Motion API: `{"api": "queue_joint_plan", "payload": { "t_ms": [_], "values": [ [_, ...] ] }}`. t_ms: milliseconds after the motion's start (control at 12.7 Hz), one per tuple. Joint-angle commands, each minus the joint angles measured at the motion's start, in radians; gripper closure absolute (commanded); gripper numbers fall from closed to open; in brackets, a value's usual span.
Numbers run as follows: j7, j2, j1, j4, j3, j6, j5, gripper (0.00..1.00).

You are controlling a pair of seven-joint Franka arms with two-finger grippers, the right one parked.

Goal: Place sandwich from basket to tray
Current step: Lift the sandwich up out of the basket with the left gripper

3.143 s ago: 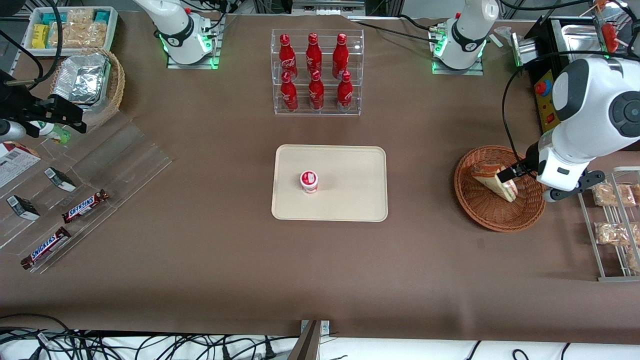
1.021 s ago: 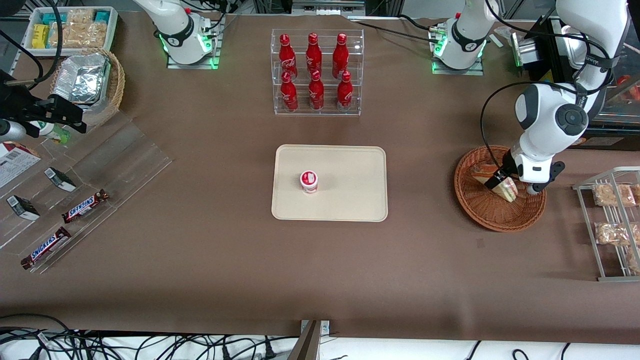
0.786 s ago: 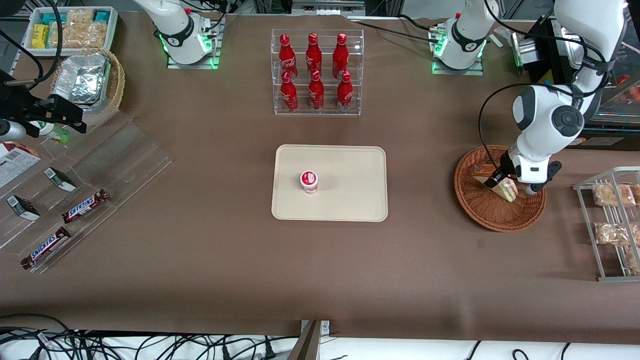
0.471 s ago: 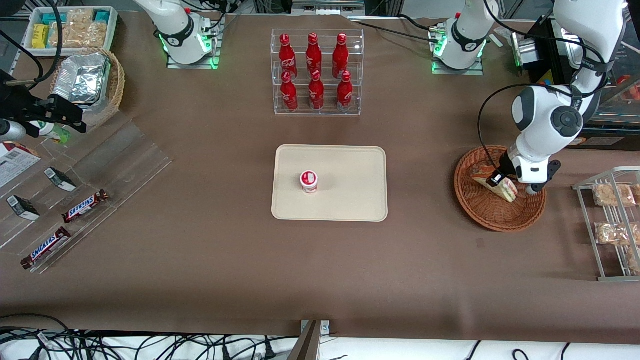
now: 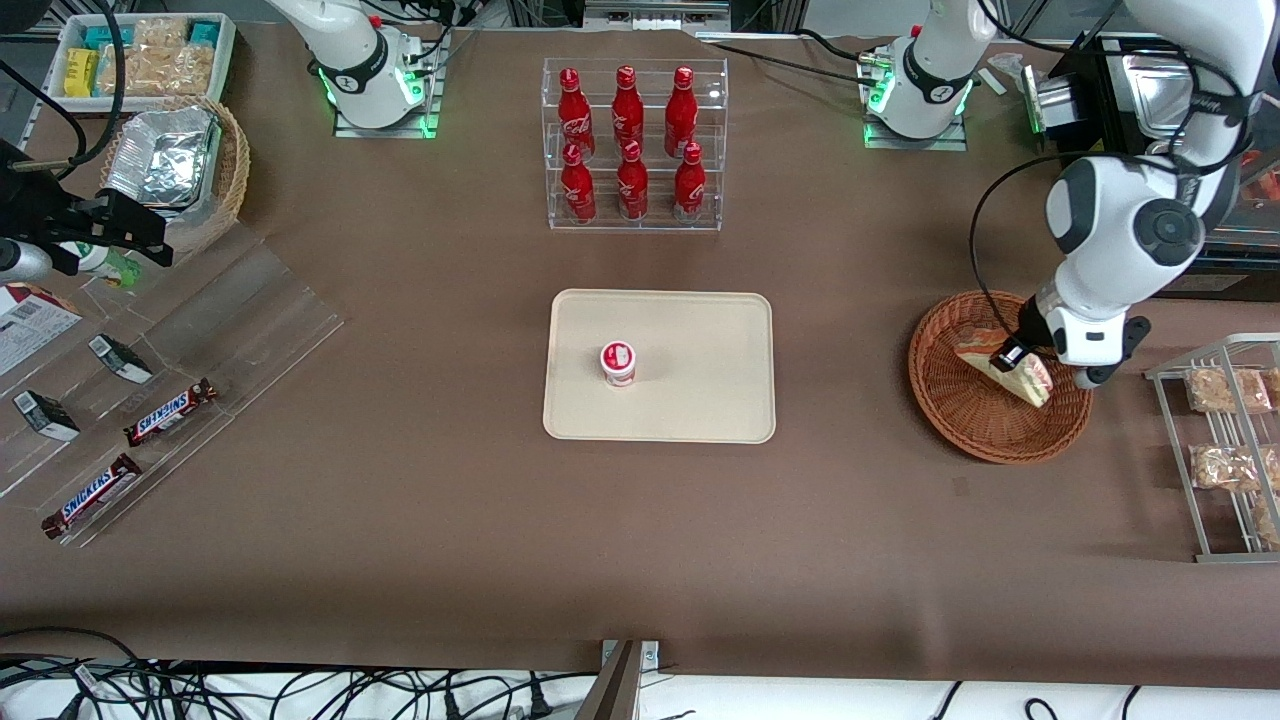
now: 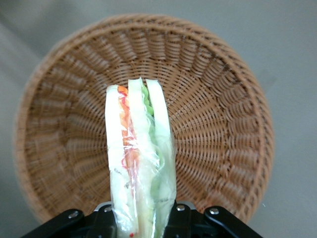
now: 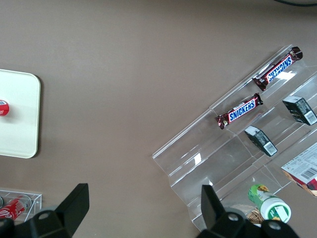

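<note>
Between the closing fingers of the left gripper (image 6: pixel 141 218), the clear-wrapped triangular sandwich (image 6: pixel 139 168) stood on edge, being lifted from the round reddish-brown wicker basket (image 6: pixel 218 99). It looked light, soft and slippery in its film, so a gentle pinch across the bread faces suited it. Well away toward the parked arm sat the flat cream-beige plastic tray (image 5: pixel 700 330).

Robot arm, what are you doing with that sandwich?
The left arm's gripper is lifting the sandwich from the basket. In the wrist view the sandwich is held between the fingers, already lifted off the bottom. It is meant to go onto the tray in the middle of the table, where only a small red and white cup stands. So the sandwich is being gripped but not carried over yet.
</note>
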Motion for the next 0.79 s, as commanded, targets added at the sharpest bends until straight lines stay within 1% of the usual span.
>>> {"api": "queue_joint_plan", "payload": {
  "t_ms": [0, 157, 314, 393, 550, 707],
  "values": [
    [0.044, -0.022, -0.005, 0.173, -0.028, -0.233, 0.009, 0.99],
    [0.107, -0.019, -0.005, 0.293, -0.047, -0.37, -0.004, 0.99],
    [0.159, -0.015, -0.006, 0.379, -0.058, -0.486, -0.059, 0.99],
    [0.188, -0.015, -0.006, 0.409, -0.064, -0.523, -0.065, 0.99],
    [0.3, -0.015, -0.006, 0.475, -0.105, -0.597, -0.065, 1.0],
    [0.456, -0.019, -0.006, 0.499, -0.166, -0.62, -0.065, 0.99]
  ]
}}
